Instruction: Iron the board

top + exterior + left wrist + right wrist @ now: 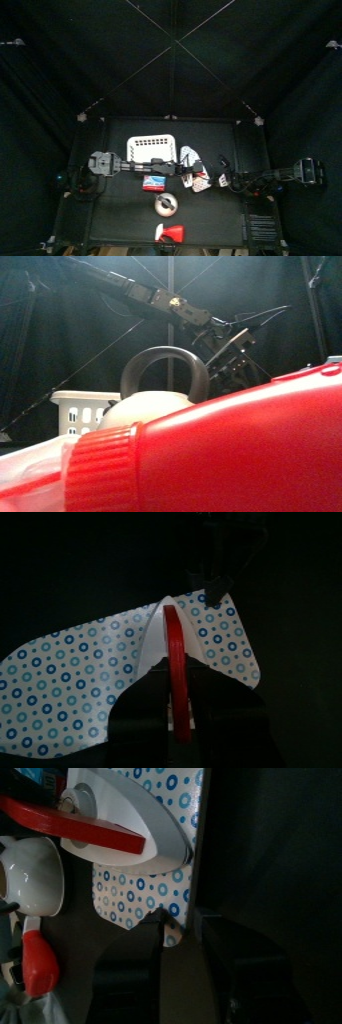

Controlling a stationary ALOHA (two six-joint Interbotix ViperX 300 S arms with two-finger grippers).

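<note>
The board (80, 672) is a flat white panel printed with small blue rings; it lies mid-table (201, 178) and also shows in the right wrist view (140, 893). A white iron with a red handle (120, 818) stands on it (174, 652). My left gripper (181, 737) is shut on the rear of the red handle, reaching in from the left (171, 165). My right gripper (167, 936) is shut on the board's edge, on the side away from the iron (218, 182).
A white slotted basket (151, 148) stands left of the board. A small blue-and-red box (154, 183) lies left of the board. A white round pot with a dark ring (166, 205) and a red-and-white object (170, 233) sit near the front edge, filling the front view (214, 446).
</note>
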